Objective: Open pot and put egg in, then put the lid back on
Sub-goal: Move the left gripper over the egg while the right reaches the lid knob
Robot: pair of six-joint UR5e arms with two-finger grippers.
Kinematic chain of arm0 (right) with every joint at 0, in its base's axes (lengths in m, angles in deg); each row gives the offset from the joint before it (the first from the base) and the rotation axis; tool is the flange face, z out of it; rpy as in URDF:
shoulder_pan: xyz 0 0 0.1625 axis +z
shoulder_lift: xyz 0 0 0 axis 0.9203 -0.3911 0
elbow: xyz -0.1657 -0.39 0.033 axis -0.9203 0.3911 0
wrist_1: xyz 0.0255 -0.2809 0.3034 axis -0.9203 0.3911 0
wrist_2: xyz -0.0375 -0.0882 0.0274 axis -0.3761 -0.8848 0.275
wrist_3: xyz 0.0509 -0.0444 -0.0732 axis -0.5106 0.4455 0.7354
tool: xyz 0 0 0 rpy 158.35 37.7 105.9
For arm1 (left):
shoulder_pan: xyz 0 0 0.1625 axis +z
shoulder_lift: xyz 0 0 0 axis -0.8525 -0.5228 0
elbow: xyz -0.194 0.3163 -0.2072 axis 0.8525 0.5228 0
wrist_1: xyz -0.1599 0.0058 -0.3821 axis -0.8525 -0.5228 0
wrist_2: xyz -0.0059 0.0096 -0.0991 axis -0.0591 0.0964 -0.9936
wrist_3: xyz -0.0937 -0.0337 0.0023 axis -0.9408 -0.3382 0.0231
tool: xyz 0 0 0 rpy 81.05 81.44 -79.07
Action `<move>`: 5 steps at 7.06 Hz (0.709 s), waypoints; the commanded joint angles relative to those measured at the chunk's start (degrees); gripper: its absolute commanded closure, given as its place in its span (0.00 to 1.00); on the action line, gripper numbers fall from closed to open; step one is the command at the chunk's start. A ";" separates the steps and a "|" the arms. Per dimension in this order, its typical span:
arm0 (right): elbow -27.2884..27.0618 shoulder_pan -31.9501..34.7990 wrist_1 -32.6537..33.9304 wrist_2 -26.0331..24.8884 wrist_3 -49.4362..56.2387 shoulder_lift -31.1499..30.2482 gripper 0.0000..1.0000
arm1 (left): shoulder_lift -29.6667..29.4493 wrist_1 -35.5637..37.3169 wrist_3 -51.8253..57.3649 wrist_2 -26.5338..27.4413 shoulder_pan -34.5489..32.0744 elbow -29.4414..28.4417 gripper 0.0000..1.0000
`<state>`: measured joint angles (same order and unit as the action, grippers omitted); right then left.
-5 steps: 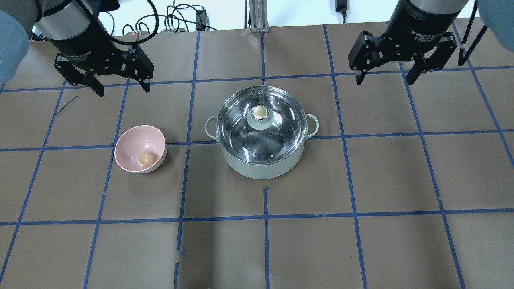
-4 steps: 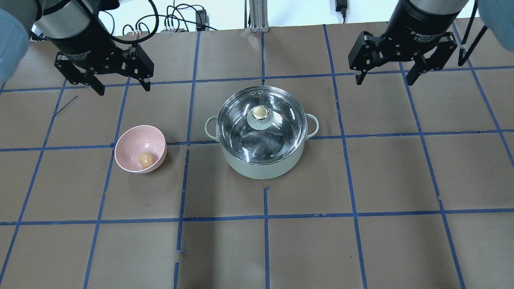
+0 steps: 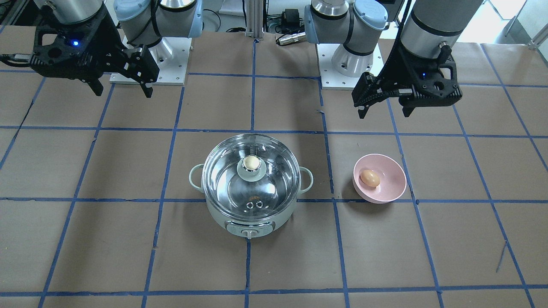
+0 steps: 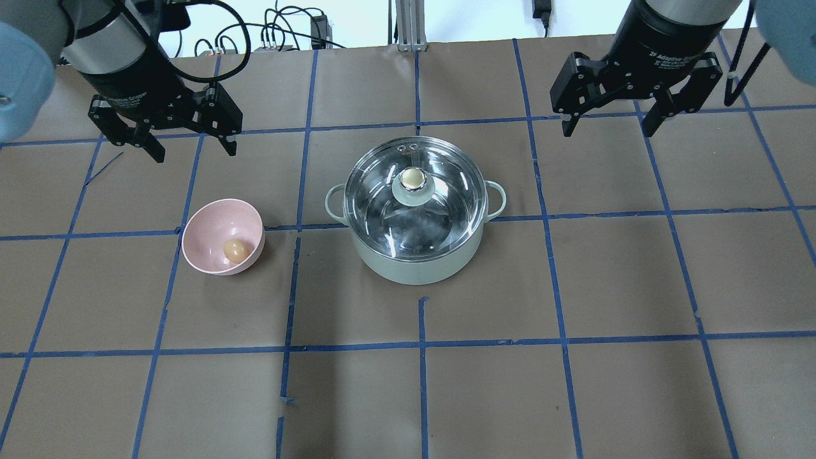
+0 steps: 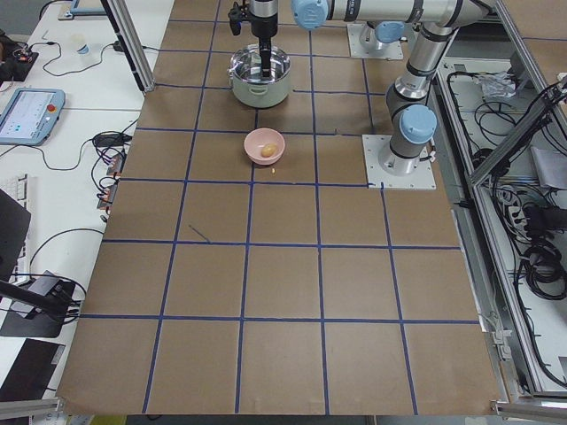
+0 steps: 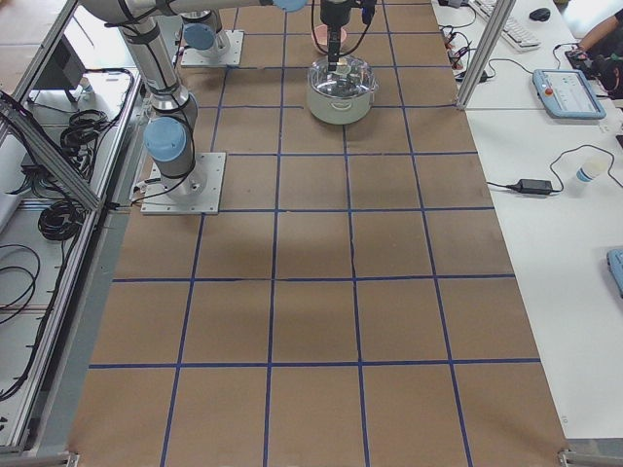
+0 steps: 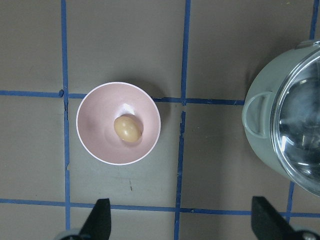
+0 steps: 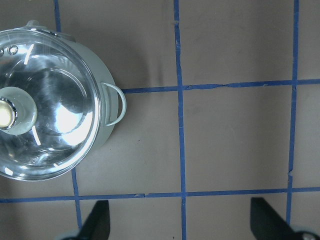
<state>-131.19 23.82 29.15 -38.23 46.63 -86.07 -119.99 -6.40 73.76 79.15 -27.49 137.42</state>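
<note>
The mint-green pot (image 4: 414, 264) stands mid-table with the glass lid (image 4: 440, 210) on it, gold knob up. The egg (image 4: 234, 250) lies in a pink bowl (image 4: 203, 220) left of the pot. My left gripper (image 4: 193, 150) is open and empty, raised behind the bowl. My right gripper (image 4: 607, 131) is open and empty, raised behind and to the right of the pot. The left wrist view shows the egg (image 7: 128, 128) in the bowl (image 7: 97, 137) and the pot's edge (image 7: 260, 135). The right wrist view shows the lid (image 8: 55, 120).
The table is brown paper with a grid of blue tape (image 4: 421, 344). Cables and a metal post (image 4: 408, 25) lie beyond the far edge. In the front view the pot's dial (image 3: 249, 232) faces away from the robot bases (image 3: 351, 64).
Both grippers stay open: the left one has shifted a little nearer the bowl, the right one has hardly moved. Pot, lid, bowl and egg have not moved.
</note>
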 commanded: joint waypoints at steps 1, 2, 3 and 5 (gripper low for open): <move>-0.19 0.52 1.85 0.50 -0.15 0.69 0.00 | -0.16 6.22 -0.67 -0.26 5.79 5.68 0.00; 0.85 2.61 3.79 0.59 -1.02 2.96 0.00 | -0.77 11.05 -0.85 0.09 6.52 7.71 0.00; 4.78 6.99 4.15 -0.19 -2.60 6.29 0.00 | -3.30 11.79 -5.90 0.00 6.44 9.47 0.00; 15.23 15.34 5.20 -0.20 -11.44 18.22 0.00 | -7.53 22.04 -7.88 1.06 6.35 12.90 0.00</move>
<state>-121.54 34.27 33.52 -38.24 40.10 -74.38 -125.35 10.83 67.31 79.90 -21.14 148.09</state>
